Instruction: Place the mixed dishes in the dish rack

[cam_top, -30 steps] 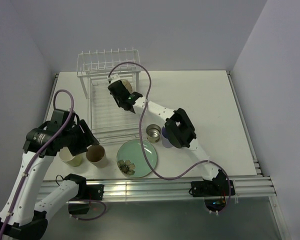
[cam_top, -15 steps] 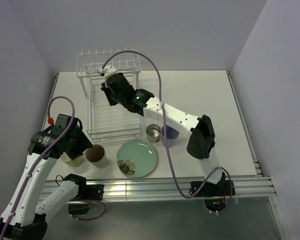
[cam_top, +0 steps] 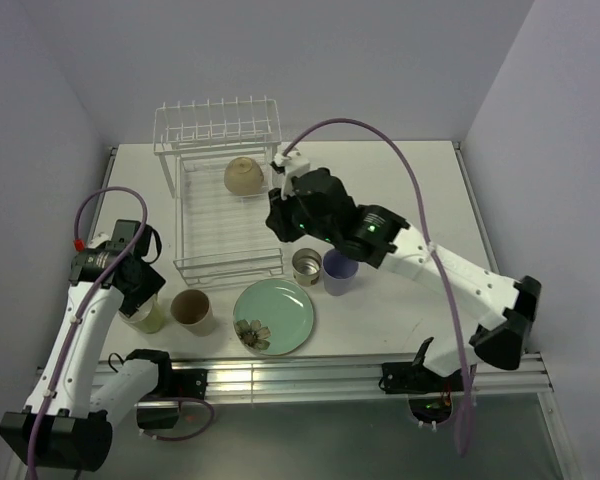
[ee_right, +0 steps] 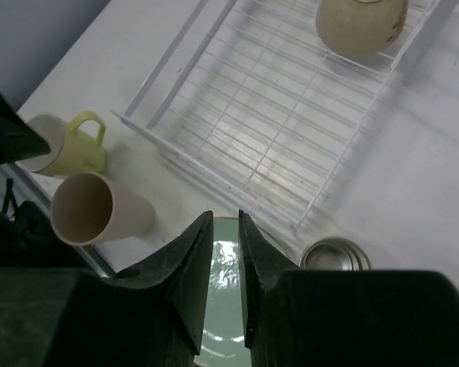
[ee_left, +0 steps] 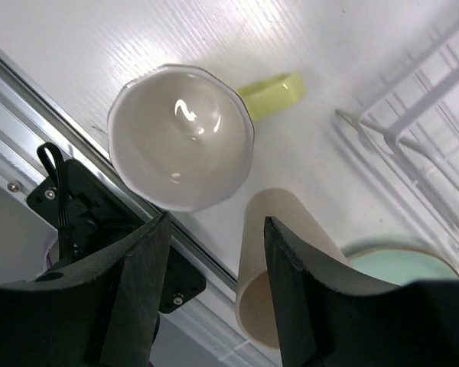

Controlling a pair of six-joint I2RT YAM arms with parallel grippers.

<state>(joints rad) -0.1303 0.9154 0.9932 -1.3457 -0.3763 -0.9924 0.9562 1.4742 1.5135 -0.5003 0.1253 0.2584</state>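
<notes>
- Because both arms must reach every piece, the table [cam_top: 400, 180] carries the dish rack [cam_top: 227, 264] on its far left, with the loose dishes in a row along the near side.
- This white wire rack lies lengthways with its upright prongs at the far end, so its open bed faces the arms for loading.
- The mint-green plate [cam_top: 276, 308] lies flat just in front of the rack, not yet loaded and where it lay a second ago.
- The cream bowl [cam_top: 243, 176] sits in the rack close to the prongs, its rounded outside showing. Half a second ago the right arm was over that spot; now the bowl lies free.
- The right fingers [ee_right: 224, 222] are almost together with nothing between them. They have drawn back beside the rack's right side.
- The left fingers [ee_left: 216, 222] stand apart and empty above the yellow-green mug [ee_left: 180, 145], probably lining up a grasp. This arm has shifted left since.
- The tan cup [cam_top: 192, 308] stands just beside the mug. The lavender cup [cam_top: 340, 270] and the small metal cup [cam_top: 307, 266] stand close together behind and to the right of the plate. All three are unmoved.
</notes>
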